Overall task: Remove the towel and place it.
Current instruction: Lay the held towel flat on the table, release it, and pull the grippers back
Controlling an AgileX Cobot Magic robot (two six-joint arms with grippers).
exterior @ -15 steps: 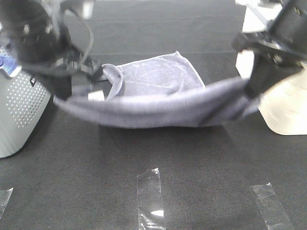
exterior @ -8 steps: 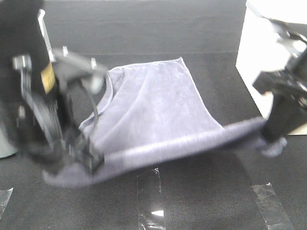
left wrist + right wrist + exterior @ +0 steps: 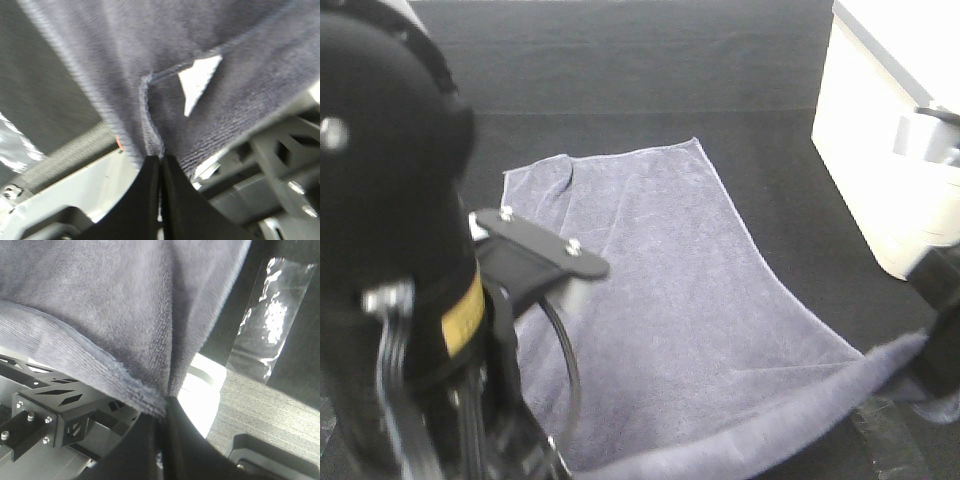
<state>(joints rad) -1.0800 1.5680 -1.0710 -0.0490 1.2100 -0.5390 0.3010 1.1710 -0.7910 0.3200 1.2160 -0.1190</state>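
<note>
I am laying the towel (image 3: 670, 280) on the table (image 3: 640, 70), left pincer (image 3: 160, 161) and right pincer (image 3: 167, 401) both clamped on it; lowering and releasing probably comes next.

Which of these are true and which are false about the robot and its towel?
1. The left fingers and the right fingers both pinch the towel. True.
2. The towel is bright red. False: it is grey-lavender.
3. The towel's far end lies on the dark table. True.
4. The towel is rolled into a ball. False: it is spread out.
5. A white tag sits on the towel near the left fingers. True.
6. The white box stands on the towel. False: it stands beside the towel, on the right.
</note>
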